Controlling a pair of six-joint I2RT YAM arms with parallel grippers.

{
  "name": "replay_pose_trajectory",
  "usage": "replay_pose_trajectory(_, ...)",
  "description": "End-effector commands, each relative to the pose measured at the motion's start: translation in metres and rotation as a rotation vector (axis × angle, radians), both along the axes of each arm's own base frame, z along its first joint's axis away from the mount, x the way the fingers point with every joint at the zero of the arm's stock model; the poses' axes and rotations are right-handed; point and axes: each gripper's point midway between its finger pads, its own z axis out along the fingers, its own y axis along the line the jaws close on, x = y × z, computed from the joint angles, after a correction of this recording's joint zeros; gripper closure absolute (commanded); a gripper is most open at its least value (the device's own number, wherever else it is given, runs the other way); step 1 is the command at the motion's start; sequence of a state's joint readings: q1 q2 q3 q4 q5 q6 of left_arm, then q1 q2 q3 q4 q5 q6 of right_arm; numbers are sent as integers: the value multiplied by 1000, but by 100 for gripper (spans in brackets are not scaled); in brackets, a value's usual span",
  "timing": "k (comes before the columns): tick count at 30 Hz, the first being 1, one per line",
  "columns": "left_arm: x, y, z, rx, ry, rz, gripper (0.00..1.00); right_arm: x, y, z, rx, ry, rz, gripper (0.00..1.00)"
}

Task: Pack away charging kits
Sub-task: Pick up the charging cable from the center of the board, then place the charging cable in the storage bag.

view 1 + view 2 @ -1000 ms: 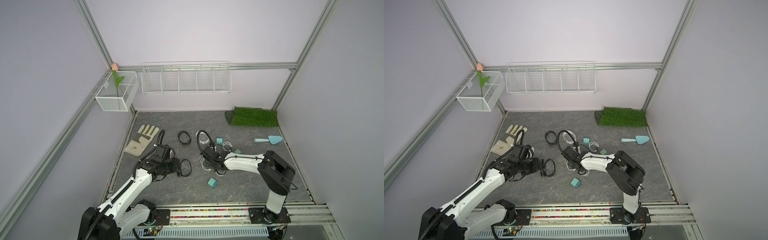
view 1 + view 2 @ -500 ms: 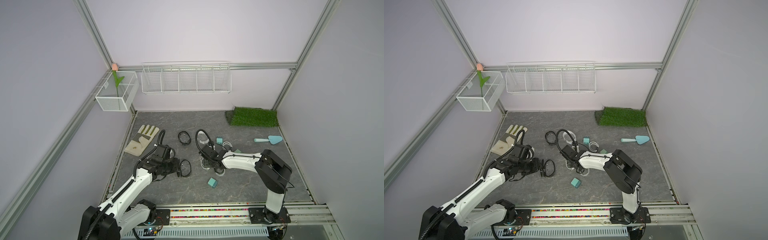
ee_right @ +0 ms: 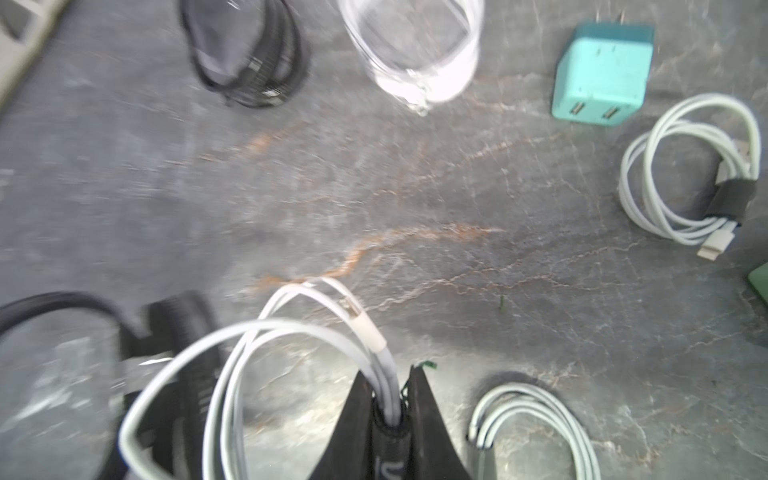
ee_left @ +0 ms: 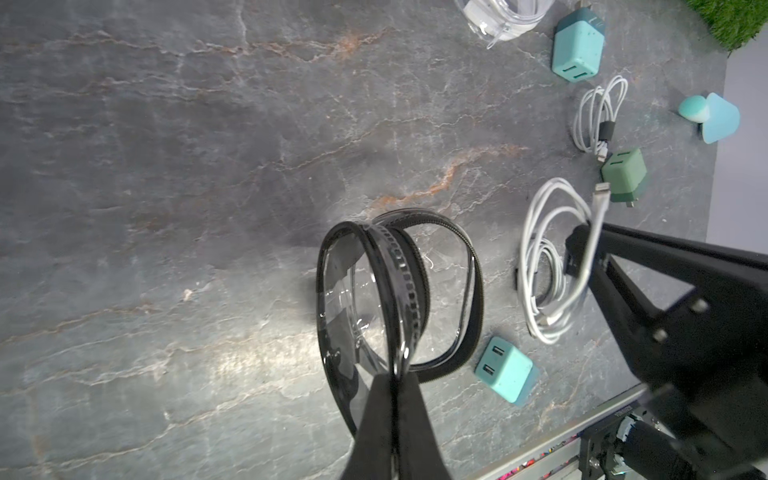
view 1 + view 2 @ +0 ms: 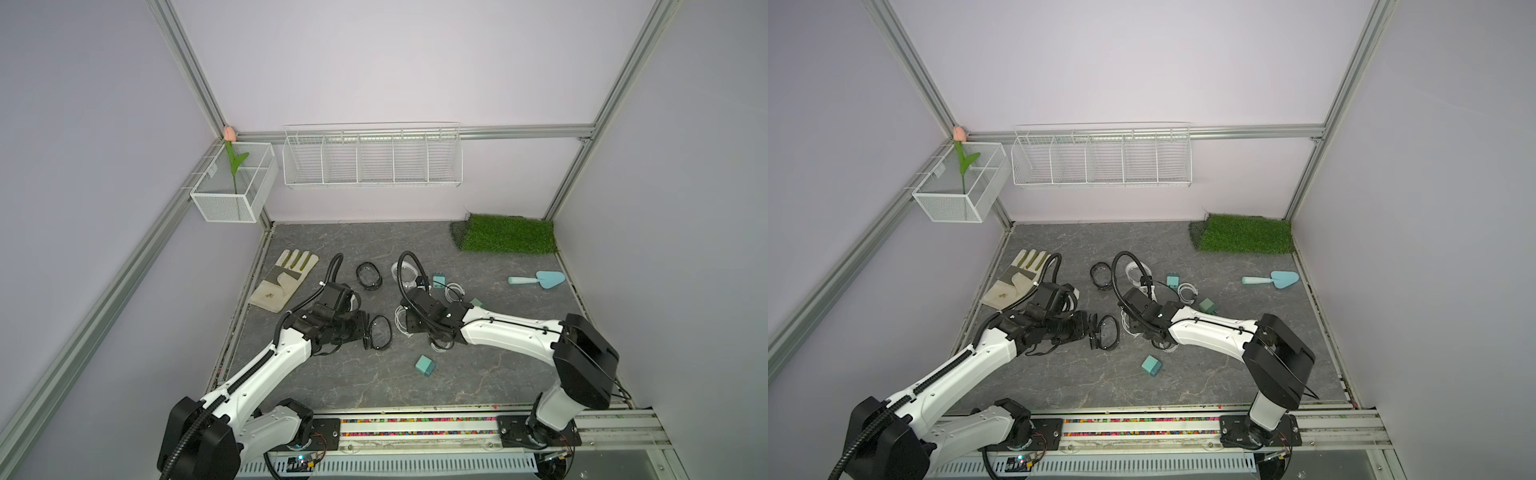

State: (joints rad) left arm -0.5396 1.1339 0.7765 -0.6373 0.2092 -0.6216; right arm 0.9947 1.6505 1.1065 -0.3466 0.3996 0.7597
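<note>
My left gripper (image 4: 392, 376) is shut on the rim of a black-rimmed clear case (image 4: 395, 291), holding it on edge with its lid open on the floor (image 5: 380, 332). Just right of it my right gripper (image 3: 388, 382) is shut on a coiled white cable (image 3: 266, 332), seen next to the case in the left wrist view (image 4: 548, 266). Loose on the floor lie a teal adapter (image 5: 425, 365), another teal adapter (image 5: 438, 281), a green adapter (image 5: 477, 302), a second cable (image 5: 454, 291) and a third cable (image 3: 532, 419). Further back lie another black-rimmed case (image 5: 368, 276) and a white case (image 5: 405, 274).
A beige glove (image 5: 284, 279) lies at the back left, a light-blue trowel (image 5: 538, 279) at the right, a grass mat (image 5: 507, 233) in the back right corner. A wire basket (image 5: 372, 160) and a mesh box (image 5: 232, 187) hang on the walls.
My right gripper has kept hold of the white cable and shifted a little left, toward the held case. The left arm and its case have moved a little right.
</note>
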Motion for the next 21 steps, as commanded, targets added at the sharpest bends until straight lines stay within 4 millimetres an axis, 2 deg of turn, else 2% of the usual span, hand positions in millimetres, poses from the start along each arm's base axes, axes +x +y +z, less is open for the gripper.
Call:
replay_pose_trajectory(1, 9, -8, 8, -7, -7, 12, 100, -13, 3, 2, 11, 7, 21, 91)
replay_pose_trajectory(7, 14, -31, 9, -35, -3, -24, 100, -25, 32, 2, 72, 26, 86, 92)
replay_pose_trajectory(16, 15, -44, 14, -98, -24, -37, 100, -26, 50, -18, 99, 79, 109, 94)
replay_pose_trajectory(21, 11, -61, 21, -191, -17, -88, 100, -23, 57, -28, 101, 97, 115, 94)
